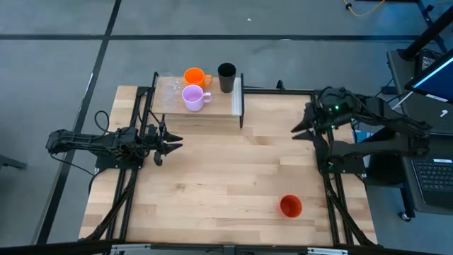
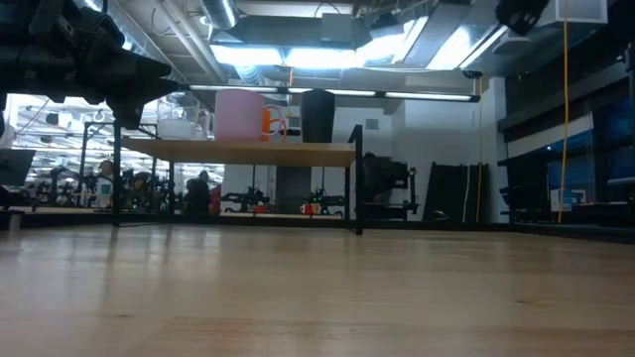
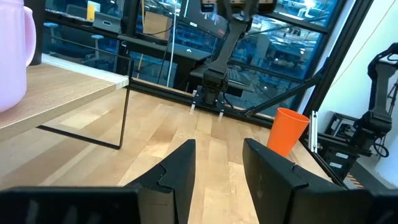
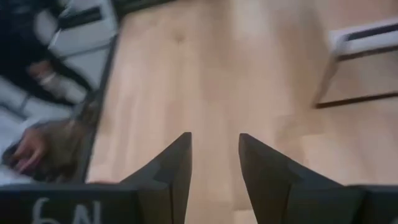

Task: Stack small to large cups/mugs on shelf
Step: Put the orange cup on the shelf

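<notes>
The shelf (image 1: 212, 112) stands at the table's far edge. It carries a clear glass (image 1: 170, 88), an orange mug (image 1: 194, 76), a lilac mug (image 1: 193, 97) and a black tumbler (image 1: 226, 76), all upright on their bases. A red-orange cup (image 1: 291, 206) stands alone on the tabletop near the front right, and shows in the left wrist view as the red-orange cup (image 3: 288, 130). My left gripper (image 1: 177, 145) hovers level at the table's left, just in front of the shelf, open and empty. My right gripper (image 1: 296, 131) hangs above the table's right side, tipped downward, open and empty.
The shelf's thin black legs (image 3: 126, 99) stand close to my left gripper. Bare wooden tabletop (image 1: 226, 184) lies between the two arms and the red-orange cup. Black frame rails (image 1: 333, 205) run along the table's left and right sides.
</notes>
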Robot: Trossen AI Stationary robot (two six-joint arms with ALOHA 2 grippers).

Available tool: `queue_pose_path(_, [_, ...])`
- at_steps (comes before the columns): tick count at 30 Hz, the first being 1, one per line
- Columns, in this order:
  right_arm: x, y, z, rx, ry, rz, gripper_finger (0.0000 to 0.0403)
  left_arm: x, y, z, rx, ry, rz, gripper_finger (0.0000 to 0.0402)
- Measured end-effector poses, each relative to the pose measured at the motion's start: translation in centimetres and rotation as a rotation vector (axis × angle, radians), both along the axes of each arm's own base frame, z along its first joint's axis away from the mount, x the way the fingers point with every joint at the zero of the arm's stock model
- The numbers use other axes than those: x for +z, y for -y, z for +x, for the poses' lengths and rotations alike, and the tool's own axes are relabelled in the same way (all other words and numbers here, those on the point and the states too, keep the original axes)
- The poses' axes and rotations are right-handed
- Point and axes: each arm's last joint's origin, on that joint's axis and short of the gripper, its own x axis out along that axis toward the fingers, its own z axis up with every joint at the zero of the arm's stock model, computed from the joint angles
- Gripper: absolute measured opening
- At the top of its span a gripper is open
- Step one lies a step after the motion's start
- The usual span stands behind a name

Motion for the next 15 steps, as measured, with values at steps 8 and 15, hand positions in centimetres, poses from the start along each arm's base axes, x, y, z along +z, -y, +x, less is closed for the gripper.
queue_pose_path(8, [-0.7,-2.1,0.6,0.165,-0.079,0.047,0.0134,0.0,0.0,0.0,0.0,0.0,0.0,0.0128])
queue_pose_path(15, [-1.4,-4.4,1.1,0.262,-0.185,0.098,0.0145,0.0,0.0,0.0,0.0,0.0,0.0,0.0128])
